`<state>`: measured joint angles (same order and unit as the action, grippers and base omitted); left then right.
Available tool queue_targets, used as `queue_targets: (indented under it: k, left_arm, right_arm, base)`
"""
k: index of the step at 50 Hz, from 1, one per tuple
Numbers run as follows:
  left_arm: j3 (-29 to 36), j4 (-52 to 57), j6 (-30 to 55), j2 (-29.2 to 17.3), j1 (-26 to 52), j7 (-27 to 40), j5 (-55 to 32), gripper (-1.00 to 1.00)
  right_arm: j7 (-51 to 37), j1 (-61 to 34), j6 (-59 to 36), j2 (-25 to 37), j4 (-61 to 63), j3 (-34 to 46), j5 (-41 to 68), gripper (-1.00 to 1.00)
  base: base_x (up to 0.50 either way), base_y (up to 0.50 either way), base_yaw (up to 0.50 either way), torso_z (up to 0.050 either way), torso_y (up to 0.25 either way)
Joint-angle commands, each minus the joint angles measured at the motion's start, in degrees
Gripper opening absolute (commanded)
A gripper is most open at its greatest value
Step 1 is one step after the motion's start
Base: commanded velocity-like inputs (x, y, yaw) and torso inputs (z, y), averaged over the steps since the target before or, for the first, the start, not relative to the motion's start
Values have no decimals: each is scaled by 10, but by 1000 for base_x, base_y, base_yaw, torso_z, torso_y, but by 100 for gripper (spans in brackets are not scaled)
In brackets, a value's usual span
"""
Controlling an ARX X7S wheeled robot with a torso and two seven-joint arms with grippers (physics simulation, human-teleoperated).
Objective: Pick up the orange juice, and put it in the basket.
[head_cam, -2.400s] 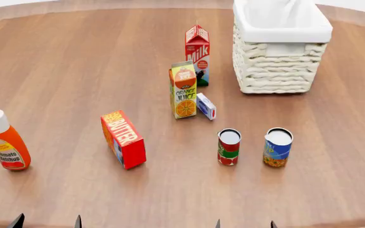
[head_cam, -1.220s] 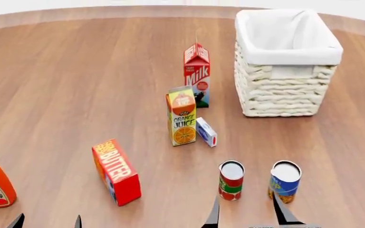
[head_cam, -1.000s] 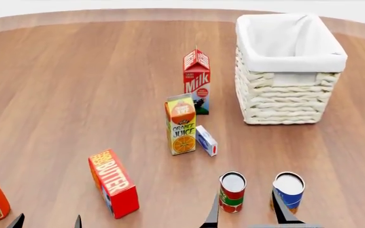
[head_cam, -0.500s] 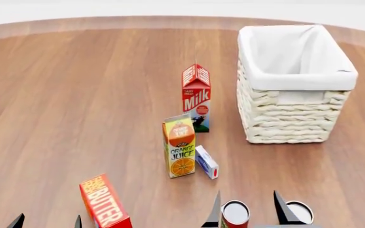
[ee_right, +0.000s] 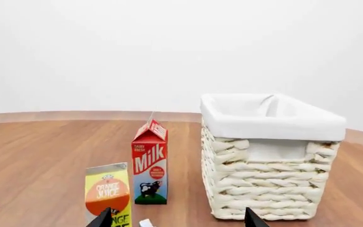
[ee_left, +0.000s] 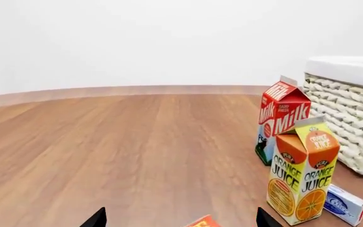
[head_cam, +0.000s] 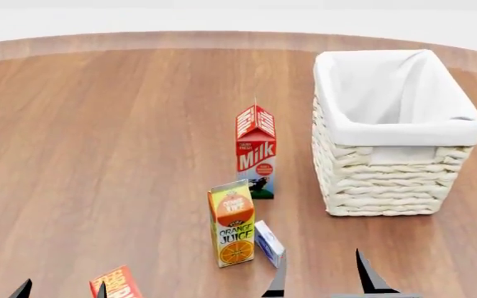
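Orange juice (head_cam: pixel 233 223) upright on table (head_cam: pixel 97 155), just ahead-left of right claw (head_cam: pixel 320 273); claw spread wide, empty. Basket (head_cam: pixel 392 167) beyond.

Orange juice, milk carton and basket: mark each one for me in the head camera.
orange juice (head_cam: pixel 235 233): head view, on the front panel at the printed name.
milk carton (head_cam: pixel 257 158): head view, on the red front face.
basket (head_cam: pixel 387 186): head view, on the woven near wall below the liner.
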<state>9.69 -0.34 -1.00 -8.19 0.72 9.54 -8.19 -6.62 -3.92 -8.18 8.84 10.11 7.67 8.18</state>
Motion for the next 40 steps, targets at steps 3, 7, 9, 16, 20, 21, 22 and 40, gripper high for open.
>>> queue_targets:
  k: [3,7,9,16,20,21,22,40]
  left_arm:
    - [6,0,-1,-5,1,5,-5,100]
    - [7,0,-1,-6,1,7,-6,100]
    - [8,-1,-2,-6,1,8,-6,100]
    - [11,-1,-2,-9,2,10,-9,100]
    - [12,-1,-3,-10,2,11,-10,100]
    - [12,-1,-3,-10,2,12,-10,100]
    - [13,-1,-3,-10,2,12,-10,100]
    - [19,-1,-4,-15,3,18,-15,100]
  right_arm:
    - [-4,-3,1,5,-3,7,3,100]
    - [-7,-3,0,6,0,8,5,100]
    - [-7,-3,0,6,0,9,6,100]
    - [-9,-2,3,8,0,11,9,100]
    - [-10,-2,4,9,-2,12,10,100]
    - [-11,-2,3,9,-1,13,11,100]
    - [-11,-2,3,9,0,13,11,100]
    - [-16,-2,6,14,-1,18,18,100]
  base:
    - [246,0,0,0,0]
    - [256,0,0,0,0]
    - [260,0,0,0,0]
    - [259,0,0,0,0]
    - [266,0,0,0,4]
    - [270,0,0,0,0]
    - [270,0,0,0,0]
    - [262,0,0,0,0]
